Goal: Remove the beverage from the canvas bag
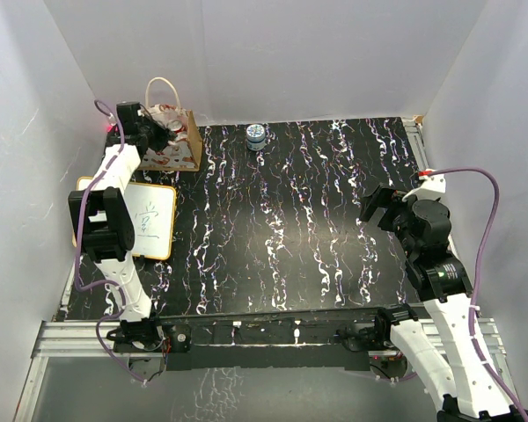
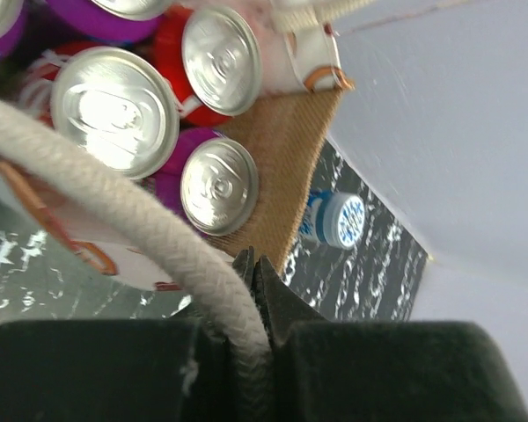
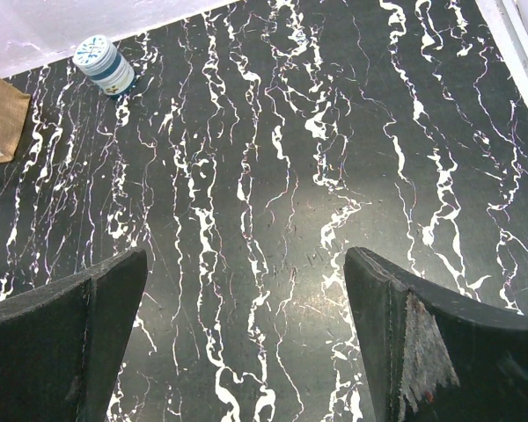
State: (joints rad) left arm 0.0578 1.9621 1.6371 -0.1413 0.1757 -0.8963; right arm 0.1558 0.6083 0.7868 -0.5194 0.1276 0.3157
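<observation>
The left fingers (image 2: 268, 290) are pinched shut on a rope handle (image 2: 132, 224) of the canvas bag (image 1: 180, 148), which sits at the counter's (image 1: 317, 220) far-left corner full of upright soda cans (image 2: 114, 110) (silver tops showing). I'd hold that handle taut to steady the bag while the right fingers (image 3: 70, 325), spread wide, empty and well apart from it, come straight down over one can.

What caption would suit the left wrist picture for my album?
Left hand shut on the canvas bag's rope handle, soda cans upright inside.
</observation>
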